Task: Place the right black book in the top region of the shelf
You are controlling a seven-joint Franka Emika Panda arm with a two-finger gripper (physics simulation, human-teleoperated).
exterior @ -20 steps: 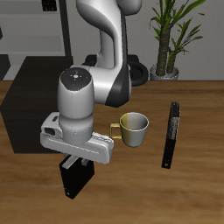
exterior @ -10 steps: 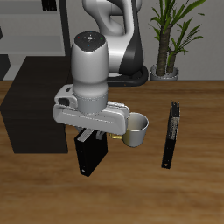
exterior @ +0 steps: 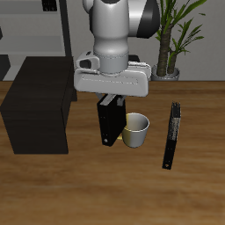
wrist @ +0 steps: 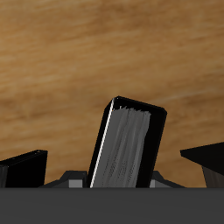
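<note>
Overhead, tool (exterior: 109, 97) pinching right black book (exterior: 109, 123), mug (exterior: 136, 130) just beside.

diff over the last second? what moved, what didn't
The gripper, shut on the right black book, carried it up and away from the table's front edge, so it now hangs upright beside the mug, level with the shelf top. Nothing was let go. The mug, shelf and thin black book stayed put.
</note>
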